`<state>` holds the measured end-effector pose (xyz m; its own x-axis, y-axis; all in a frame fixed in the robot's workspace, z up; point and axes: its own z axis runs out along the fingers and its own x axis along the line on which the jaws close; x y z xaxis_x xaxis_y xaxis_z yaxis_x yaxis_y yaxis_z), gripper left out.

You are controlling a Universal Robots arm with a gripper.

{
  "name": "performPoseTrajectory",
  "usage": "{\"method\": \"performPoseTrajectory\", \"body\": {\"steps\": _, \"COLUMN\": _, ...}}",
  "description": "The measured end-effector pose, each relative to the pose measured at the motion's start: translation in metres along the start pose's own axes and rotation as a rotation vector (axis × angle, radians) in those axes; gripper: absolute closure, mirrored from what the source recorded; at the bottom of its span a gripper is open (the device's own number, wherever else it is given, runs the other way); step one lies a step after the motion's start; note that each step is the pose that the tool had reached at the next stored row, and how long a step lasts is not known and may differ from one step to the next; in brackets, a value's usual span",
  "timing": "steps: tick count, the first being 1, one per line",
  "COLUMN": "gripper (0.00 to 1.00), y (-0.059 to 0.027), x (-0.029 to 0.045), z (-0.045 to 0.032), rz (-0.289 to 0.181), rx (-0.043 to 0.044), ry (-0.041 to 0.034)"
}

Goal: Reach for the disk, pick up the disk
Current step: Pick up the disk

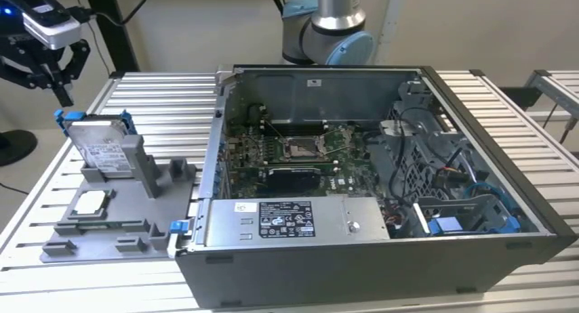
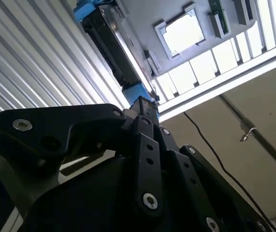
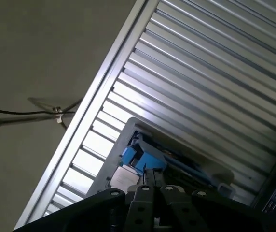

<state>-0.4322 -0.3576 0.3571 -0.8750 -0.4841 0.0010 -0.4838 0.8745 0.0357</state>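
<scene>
The tool (image 1: 62, 89) hangs at the exterior view's far left, just above the top left corner of the disk (image 1: 97, 145), and there is a small gap between them. Its black fingers (image 1: 65, 79) come together to one narrow tip and hold nothing. In both wrist views the tips also meet closely (image 2: 143, 104) (image 3: 150, 176).

The disk stands upright and a little tilted in a slot of the grey holder (image 1: 135, 191), on the left side of the slatted tabletop (image 1: 163, 96). A blue bracket (image 1: 64, 116) frames it, and its white label faces the camera. In the second wrist view the disk (image 2: 111, 43) shows edge-on beyond the fingertips.

A small square chip (image 1: 91, 203) lies flat on the holder, nearer than the disk. To the right is the open computer case (image 1: 362, 272).
</scene>
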Motion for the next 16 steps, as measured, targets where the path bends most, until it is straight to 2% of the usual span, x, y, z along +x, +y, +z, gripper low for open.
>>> {"method": "performPoseTrajectory", "body": {"steps": 16, "gripper": 1.0, "y": 0.0001, "x": 0.0001, "z": 0.0, "rz": -0.212, "rx": 0.0005, "ry": 0.0078}}
